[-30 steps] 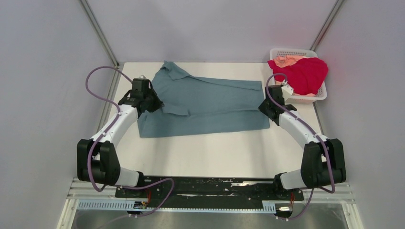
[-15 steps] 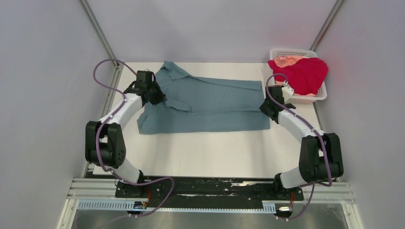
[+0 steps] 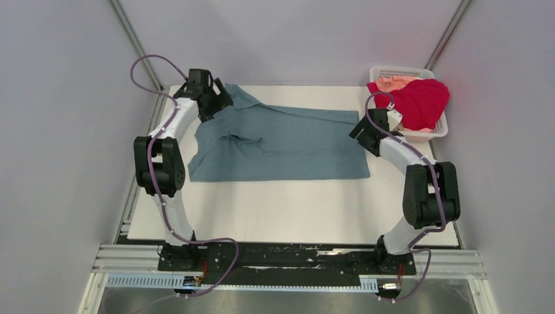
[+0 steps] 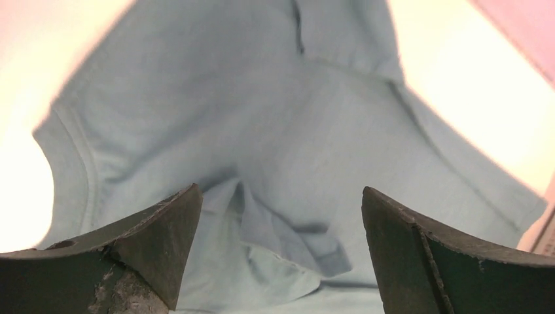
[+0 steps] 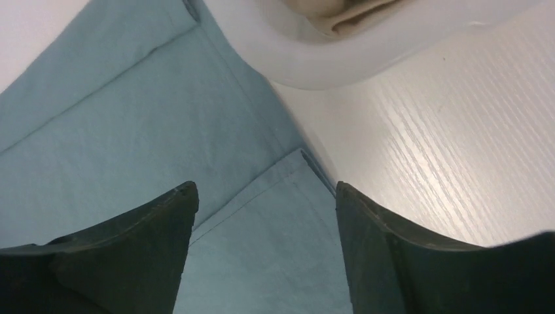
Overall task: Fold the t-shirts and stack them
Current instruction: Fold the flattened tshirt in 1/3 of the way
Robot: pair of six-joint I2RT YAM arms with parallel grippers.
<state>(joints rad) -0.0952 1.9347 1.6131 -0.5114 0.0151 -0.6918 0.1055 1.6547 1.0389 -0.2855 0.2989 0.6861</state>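
The dusty teal t-shirt (image 3: pixel 294 144) is lying folded lengthwise, rumpling near its left end; left gripper (image 4: pixel 280 196) and right gripper (image 5: pixel 265 190) are hovering, jaws apart

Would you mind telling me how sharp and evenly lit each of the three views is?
Top view: sharp and evenly lit, the red shirt tinting the nearby wall pink. Left wrist view: soft, the table blown out around the blue shirt. Right wrist view: cloth and table grain crisp, the basket blurred.
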